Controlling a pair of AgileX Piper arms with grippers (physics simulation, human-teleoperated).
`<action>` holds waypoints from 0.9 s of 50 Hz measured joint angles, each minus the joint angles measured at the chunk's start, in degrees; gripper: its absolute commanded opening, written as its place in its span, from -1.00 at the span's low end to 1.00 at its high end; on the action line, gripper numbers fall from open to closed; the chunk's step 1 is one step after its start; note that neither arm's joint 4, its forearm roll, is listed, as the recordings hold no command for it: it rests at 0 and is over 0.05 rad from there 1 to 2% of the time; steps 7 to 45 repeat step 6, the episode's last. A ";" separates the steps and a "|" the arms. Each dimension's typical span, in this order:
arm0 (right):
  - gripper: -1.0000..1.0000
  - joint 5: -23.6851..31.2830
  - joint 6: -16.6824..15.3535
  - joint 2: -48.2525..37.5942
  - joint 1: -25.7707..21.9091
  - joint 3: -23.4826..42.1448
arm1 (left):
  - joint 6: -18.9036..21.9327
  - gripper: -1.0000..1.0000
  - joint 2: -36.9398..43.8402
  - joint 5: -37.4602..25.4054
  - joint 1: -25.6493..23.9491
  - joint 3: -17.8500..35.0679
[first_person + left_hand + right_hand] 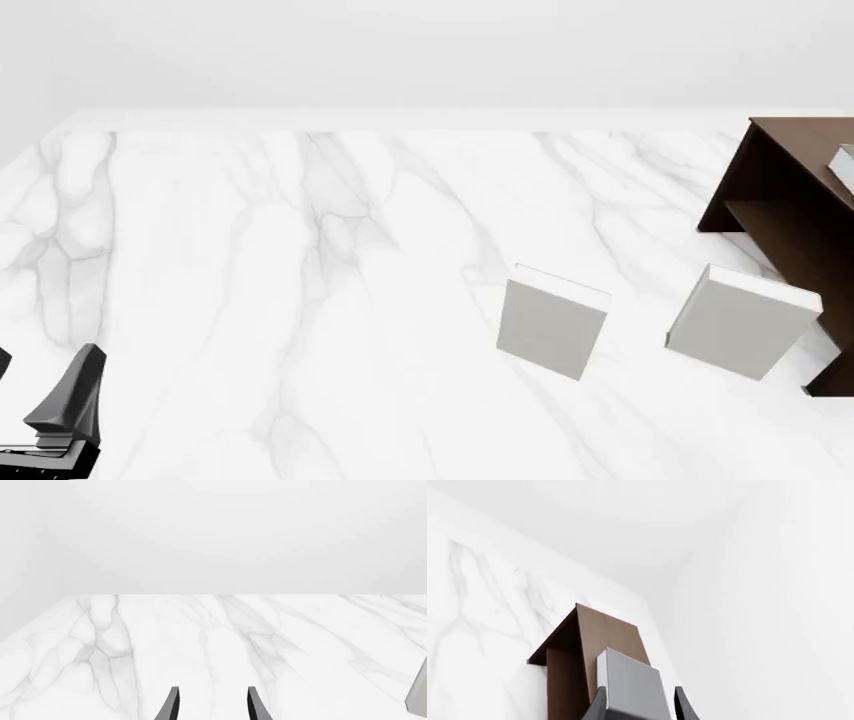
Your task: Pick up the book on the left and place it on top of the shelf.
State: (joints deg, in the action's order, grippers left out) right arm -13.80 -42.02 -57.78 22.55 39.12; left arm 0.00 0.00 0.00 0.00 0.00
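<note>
The dark brown shelf [787, 215] stands at the table's right edge, cut off by the frame. In the right wrist view a book [630, 690], looking grey here, lies on the shelf's flat top [610, 635]. A sliver of it shows in the front view [845, 165]. My right gripper [640, 707] is open, with its fingers on either side of the book and a gap at one side. It is out of the front view. My left gripper [47, 358] is open and empty at the near left, also seen in its wrist view [212, 705].
Two light grey-white books stand on the marble table [267, 250], one in the middle right [550, 325] and one beside the shelf [741, 322]. The edge of a grey book shows in the left wrist view [419, 692].
</note>
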 measured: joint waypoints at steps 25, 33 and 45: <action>1.00 1.08 0.85 2.34 -0.84 -0.08 | 0.00 1.00 0.00 0.00 0.00 0.00; 1.00 1.08 0.85 2.34 -0.84 -0.08 | 0.00 1.00 0.00 0.00 0.00 0.00; 1.00 1.08 0.85 2.34 -0.84 -0.08 | 0.00 1.00 0.00 0.00 0.00 0.00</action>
